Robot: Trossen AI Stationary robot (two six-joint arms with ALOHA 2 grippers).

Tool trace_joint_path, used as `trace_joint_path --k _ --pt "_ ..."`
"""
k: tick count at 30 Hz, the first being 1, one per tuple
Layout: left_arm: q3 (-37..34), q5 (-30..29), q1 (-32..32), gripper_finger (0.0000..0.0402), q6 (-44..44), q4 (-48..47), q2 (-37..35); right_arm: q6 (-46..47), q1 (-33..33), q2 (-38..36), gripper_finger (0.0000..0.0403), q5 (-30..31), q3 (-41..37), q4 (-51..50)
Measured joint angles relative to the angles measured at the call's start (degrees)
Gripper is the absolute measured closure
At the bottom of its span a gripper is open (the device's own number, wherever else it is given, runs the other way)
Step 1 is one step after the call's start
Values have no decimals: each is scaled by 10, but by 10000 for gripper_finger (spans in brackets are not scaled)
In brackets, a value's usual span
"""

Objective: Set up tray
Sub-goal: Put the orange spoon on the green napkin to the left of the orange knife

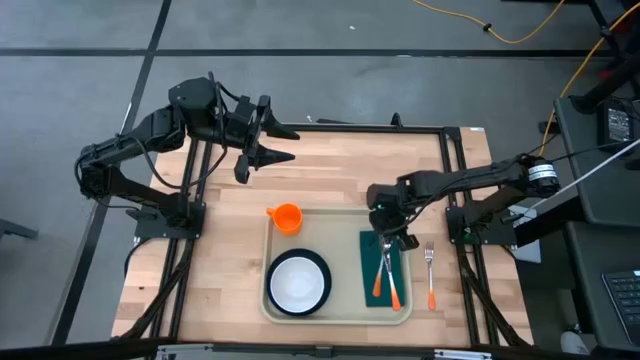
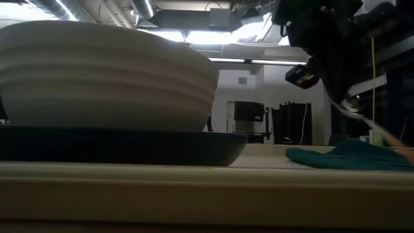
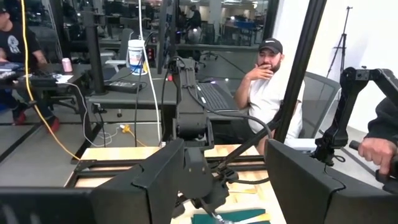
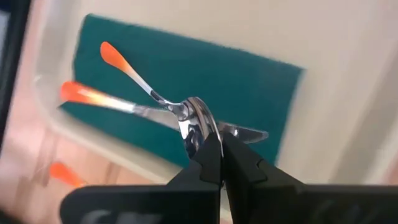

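The beige tray (image 1: pixel 340 316) lies at the table's near middle. On it are an orange cup (image 1: pixel 286 216), a dark plate (image 1: pixel 322 284) bearing a white bowl (image 1: pixel 297 283), and a teal napkin (image 1: pixel 372 262) with an orange-handled knife (image 4: pixel 93 97) lying flat. My right gripper (image 1: pixel 392 240) hangs over the napkin's far end, shut on an orange-handled spoon (image 4: pixel 134 70). An orange-handled fork (image 1: pixel 430 272) lies on the wood right of the tray. My left gripper (image 1: pixel 268 142) waits, open, raised above the table's far left part. My right gripper (image 4: pixel 221 142) pinches the spoon's bowl (image 4: pixel 194 121) between its two fingertips, coming from above. The spoon is tilted, its bowl up at the fingers (image 2: pixel 349 107) and its handle (image 2: pixel 387 136) slanting down toward the napkin (image 2: pixel 349 155). Whether the handle's end touches the cloth I cannot tell.
Bare wood lies left of the tray and along the table's far side. Black frame rails run along the table's left, far and right edges (image 1: pixel 455 165). People sit beyond the table (image 3: pixel 268 81); one person's hand (image 3: pixel 380 152) shows at a handle.
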Motion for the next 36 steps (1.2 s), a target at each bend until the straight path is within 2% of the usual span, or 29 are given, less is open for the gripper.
trace_joint_path --k 6,9,15,25,36 --pt "0 0 0 185 -4 0 0 -68 1 6 397 -37 -1 -8" --pt "0 0 0 185 -4 0 0 -74 0 6 397 -40 -1 -9" --pt "0 -9 0 185 -4 0 0 -87 1 6 397 -103 -1 2" --pt "0 -28 0 185 5 -2 0 -9 0 53 397 -104 -1 67" --pt "0 -33 0 185 6 -13 0 -25 0 102 397 -105 2 72"
